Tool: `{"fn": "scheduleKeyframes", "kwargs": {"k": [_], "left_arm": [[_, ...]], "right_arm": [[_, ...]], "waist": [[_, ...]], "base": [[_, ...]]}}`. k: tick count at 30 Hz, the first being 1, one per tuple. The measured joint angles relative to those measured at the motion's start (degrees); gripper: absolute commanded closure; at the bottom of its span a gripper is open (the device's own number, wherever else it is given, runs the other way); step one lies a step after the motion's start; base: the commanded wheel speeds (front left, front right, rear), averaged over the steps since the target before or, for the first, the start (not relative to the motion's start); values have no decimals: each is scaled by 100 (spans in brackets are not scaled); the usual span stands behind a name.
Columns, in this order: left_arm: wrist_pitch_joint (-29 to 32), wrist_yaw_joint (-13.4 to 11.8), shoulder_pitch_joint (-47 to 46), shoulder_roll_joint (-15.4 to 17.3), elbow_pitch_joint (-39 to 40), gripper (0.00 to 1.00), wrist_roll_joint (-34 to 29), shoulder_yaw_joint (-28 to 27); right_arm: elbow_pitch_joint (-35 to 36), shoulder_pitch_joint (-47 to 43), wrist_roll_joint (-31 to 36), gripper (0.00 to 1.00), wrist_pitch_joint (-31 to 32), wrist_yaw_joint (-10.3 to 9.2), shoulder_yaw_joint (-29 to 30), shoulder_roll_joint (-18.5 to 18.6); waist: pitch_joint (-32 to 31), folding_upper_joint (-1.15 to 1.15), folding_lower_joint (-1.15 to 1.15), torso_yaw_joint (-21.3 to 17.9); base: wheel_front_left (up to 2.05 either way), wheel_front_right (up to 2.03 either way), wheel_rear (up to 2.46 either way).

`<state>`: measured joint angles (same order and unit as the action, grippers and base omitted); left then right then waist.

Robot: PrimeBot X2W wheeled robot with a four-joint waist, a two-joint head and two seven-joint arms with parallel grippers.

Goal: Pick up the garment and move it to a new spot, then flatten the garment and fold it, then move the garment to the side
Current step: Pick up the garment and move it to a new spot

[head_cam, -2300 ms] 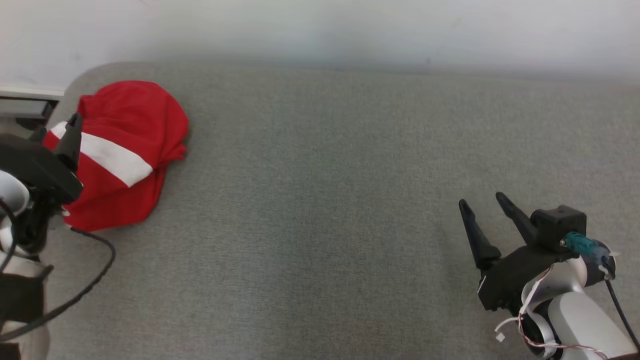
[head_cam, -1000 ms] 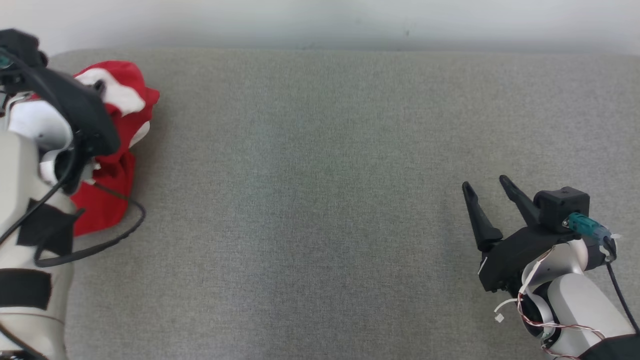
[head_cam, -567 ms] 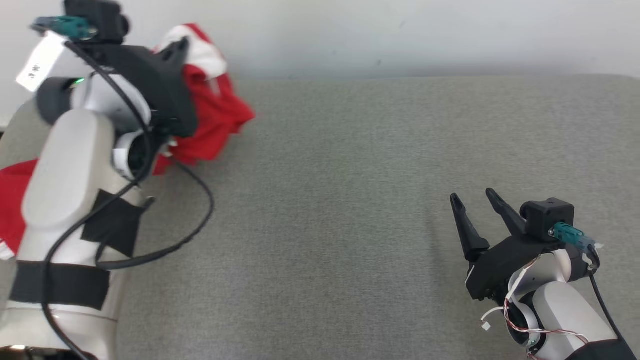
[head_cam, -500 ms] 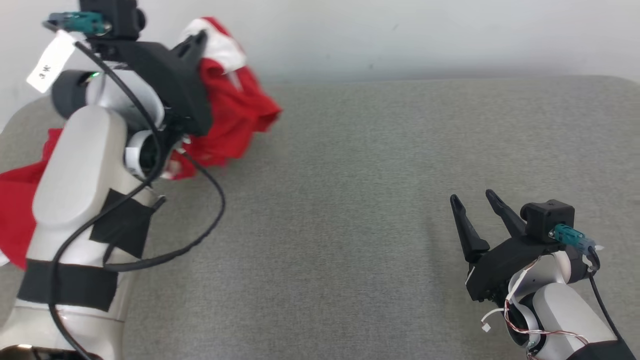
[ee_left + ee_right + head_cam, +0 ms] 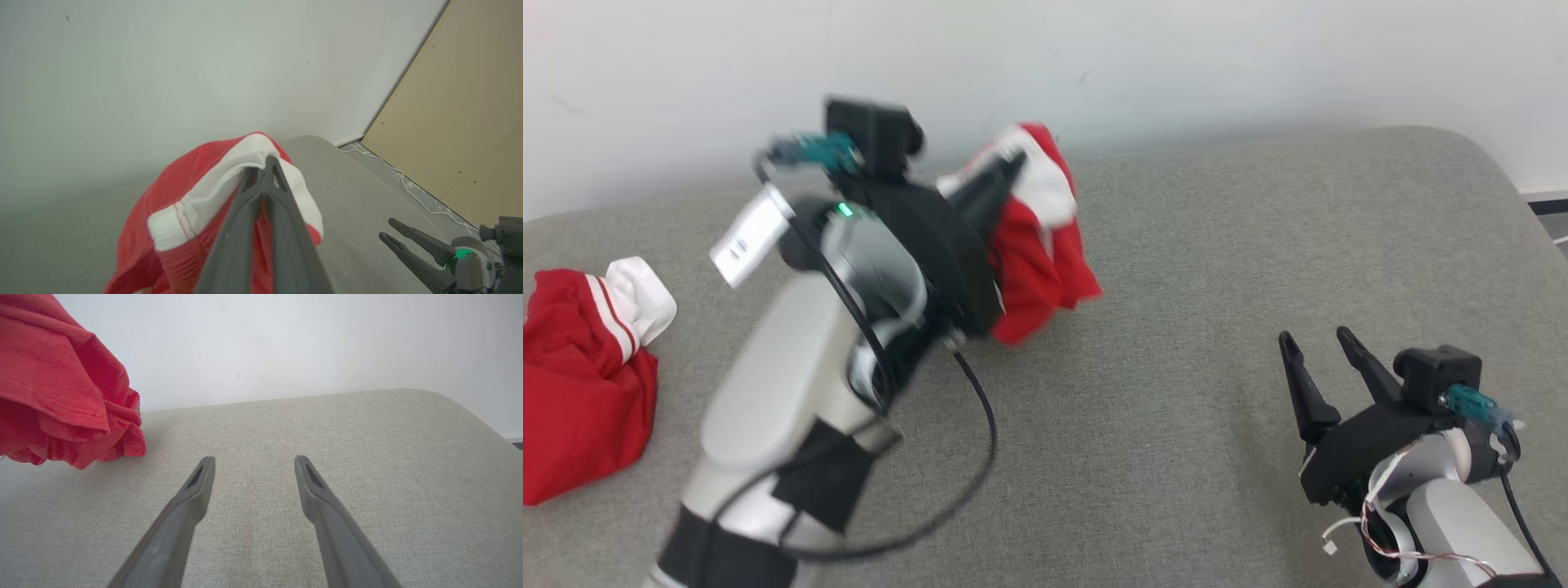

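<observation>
Your left gripper (image 5: 1011, 163) is holding the red-and-white garment (image 5: 1033, 273) over the grey cushion (image 5: 1176, 269), jaws clenched on its white band; right gripper (image 5: 1312, 335) is hovering, jaws released.

My left arm (image 5: 768, 392) is pale grey, black-banded; black cable (image 5: 990, 412); teal plug (image 5: 809, 150); white tag (image 5: 747, 237); right gripper (image 5: 1312, 333) black

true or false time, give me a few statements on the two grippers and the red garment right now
1. The left gripper is shut on the white band of the garment. True.
2. The right gripper holds a corner of the garment. False: it is open and empty, apart from the garment.
3. The garment lies flat on the grey cushion. False: it hangs bunched from the left gripper.
4. A pale wall stands behind the grey cushion. True.
</observation>
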<state>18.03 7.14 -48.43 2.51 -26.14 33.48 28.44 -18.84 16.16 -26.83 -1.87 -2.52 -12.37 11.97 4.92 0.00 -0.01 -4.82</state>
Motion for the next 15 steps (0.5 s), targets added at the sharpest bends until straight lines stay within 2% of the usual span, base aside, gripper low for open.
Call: {"fn": "scheduleKeyframes", "kwargs": {"k": [6, 12, 15], "left_arm": [[-99, 0, 999, -63, 280, 100, 174, 430], [-254, -16, 1907, -44, 32, 100, 288, 799], [-358, -134, 2240, -29, -179, 100, 422, 1005]], "right_arm": [[-7, -147, -32, 0, -52, 0, 32, 10], [8, -153, -33, 0, -83, 0, 31, 10], [19, -157, -33, 0, -97, 0, 2, -3]], "waist": [[-44, 0, 0, -41], [-30, 0, 0, -52], [3, 0, 1, -56]], "base": [[0, 0, 0], [0, 0, 0], [0, 0, 0]]}}
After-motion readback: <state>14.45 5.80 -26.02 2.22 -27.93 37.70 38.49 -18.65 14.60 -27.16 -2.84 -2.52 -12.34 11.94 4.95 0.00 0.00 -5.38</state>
